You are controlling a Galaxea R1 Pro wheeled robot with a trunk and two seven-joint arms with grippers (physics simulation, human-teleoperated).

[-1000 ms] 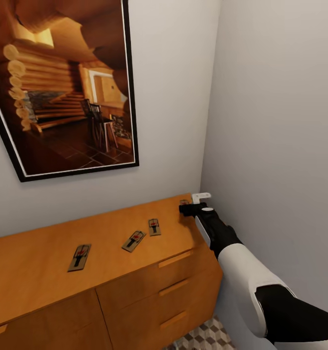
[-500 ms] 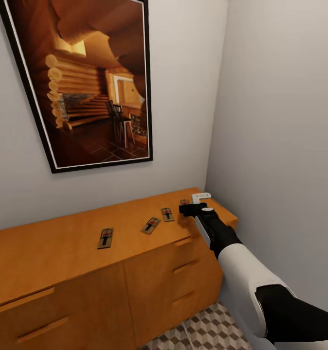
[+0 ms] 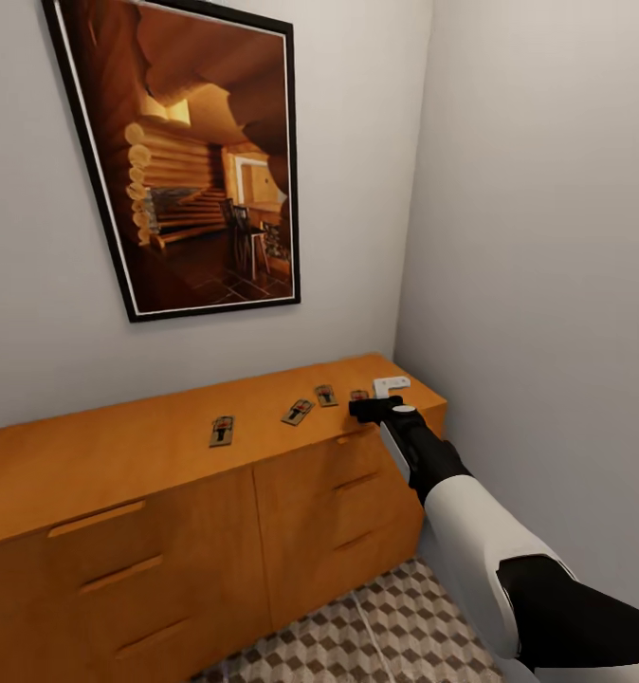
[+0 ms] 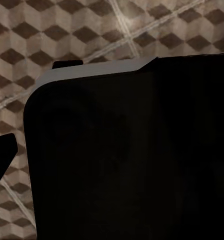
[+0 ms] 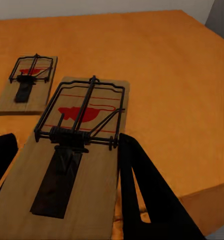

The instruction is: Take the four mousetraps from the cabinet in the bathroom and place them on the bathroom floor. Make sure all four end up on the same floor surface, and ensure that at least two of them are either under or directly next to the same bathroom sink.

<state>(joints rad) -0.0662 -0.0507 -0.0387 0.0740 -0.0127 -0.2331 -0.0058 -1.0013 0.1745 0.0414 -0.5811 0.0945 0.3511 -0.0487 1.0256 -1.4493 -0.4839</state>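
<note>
Three mousetraps (image 3: pixel 222 431) (image 3: pixel 298 411) (image 3: pixel 325 395) lie flat in a row on top of the orange-brown cabinet (image 3: pixel 168 531). My right gripper (image 3: pixel 360 409) is shut on a fourth mousetrap (image 5: pixel 77 150) by its long sides, near the cabinet top's front edge; that trap (image 3: pixel 358 395) peeks out just behind the gripper. In the right wrist view, my right gripper (image 5: pixel 67 140) has one neighbouring mousetrap (image 5: pixel 27 82) just beyond it. One finger (image 4: pixel 2 157) of my left gripper sits far to the side over the bathroom floor (image 4: pixel 67 35). The sink is out of view.
A large framed picture (image 3: pixel 206 161) hangs on the wall above the cabinet. A grey side wall (image 3: pixel 547 237) runs close along my right arm. Cube-patterned tiles (image 3: pixel 376 626) lie in front of the cabinet. A dark part of my own body (image 4: pixel 131 160) blocks much of the left wrist view.
The head view has pulled back and swung, so more of the cabinet front and floor shows. The gripped mousetrap has come forward with my right gripper, away from the back wall.
</note>
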